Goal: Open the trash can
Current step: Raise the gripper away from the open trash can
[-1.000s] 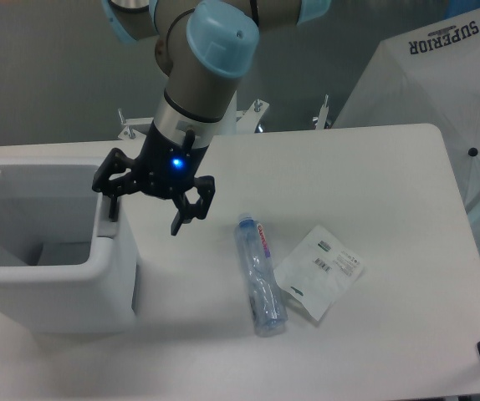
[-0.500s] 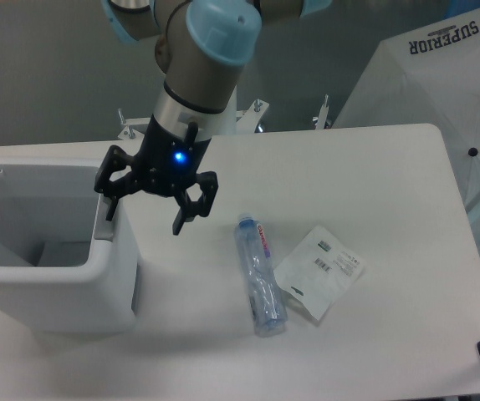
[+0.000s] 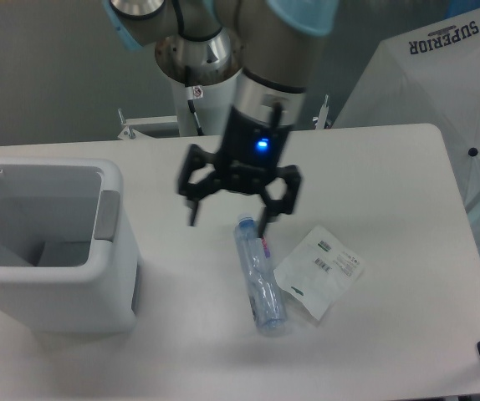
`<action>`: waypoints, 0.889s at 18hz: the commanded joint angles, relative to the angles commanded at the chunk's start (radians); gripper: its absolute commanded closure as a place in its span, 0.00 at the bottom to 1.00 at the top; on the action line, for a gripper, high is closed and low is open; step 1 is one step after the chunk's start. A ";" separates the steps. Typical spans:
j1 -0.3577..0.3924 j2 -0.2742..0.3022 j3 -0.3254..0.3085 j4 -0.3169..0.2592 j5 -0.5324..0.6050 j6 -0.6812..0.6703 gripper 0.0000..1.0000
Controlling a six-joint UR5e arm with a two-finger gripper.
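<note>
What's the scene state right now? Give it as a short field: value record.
trash can: left side of table, open, inside visible
grey push-tab: on the bin's right rim
gripper: open, holding nothing, above the table to the right of the bin
plastic bottle: lying on its side, mid-table, its top end just below the gripper
white packet: flat on the table, right of the bottle
table: white
task status: bin looks open

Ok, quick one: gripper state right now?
Black two-finger gripper: open, holding nothing, above the white table near the clear plastic bottle.
</note>
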State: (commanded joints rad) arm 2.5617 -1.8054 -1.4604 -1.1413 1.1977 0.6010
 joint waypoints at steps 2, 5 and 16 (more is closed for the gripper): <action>0.000 -0.041 0.008 0.020 0.045 0.069 0.00; 0.002 -0.117 0.028 0.037 0.121 0.211 0.00; 0.041 -0.256 0.049 0.044 0.361 0.499 0.00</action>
